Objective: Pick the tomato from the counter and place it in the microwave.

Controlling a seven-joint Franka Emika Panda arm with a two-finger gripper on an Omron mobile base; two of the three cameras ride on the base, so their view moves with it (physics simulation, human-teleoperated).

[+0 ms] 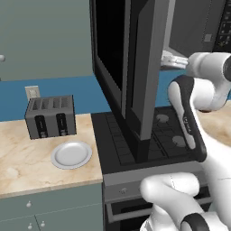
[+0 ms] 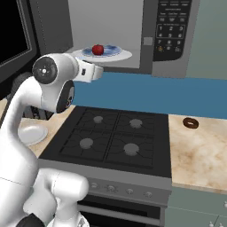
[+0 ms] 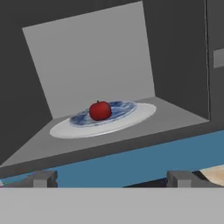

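The tomato sits on the white, blue-patterned turntable inside the open microwave, also seen as a small red ball in the right base view. My gripper hangs just outside the cavity, in front of and slightly below the tomato. It is open and holds nothing, its fingertips spread wide apart. The microwave's tall dark door stands swung open to the left of the arm. The beige counter lies below.
A black stovetop lies directly under the microwave. On the left counter stand a grey toaster and a white plate. A dark donut rests on the right counter.
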